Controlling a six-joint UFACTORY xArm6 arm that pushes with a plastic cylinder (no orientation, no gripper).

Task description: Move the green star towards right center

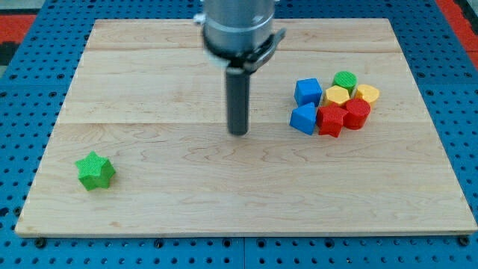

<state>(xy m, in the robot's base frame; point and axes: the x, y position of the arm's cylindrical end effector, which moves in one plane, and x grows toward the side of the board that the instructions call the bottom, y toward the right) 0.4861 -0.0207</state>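
Green star (95, 171) is parked way down at the view's bottom left of the wooden board (224, 209), untouched so far. My tip (237, 133) is planted mid-board, well apart from it, nothing pressed against it. Approach step, it seems: the star's left side needs to be reached first, then a push rightward.

Lab bench, blue pegboard (45, 15), wooden board (224, 194)
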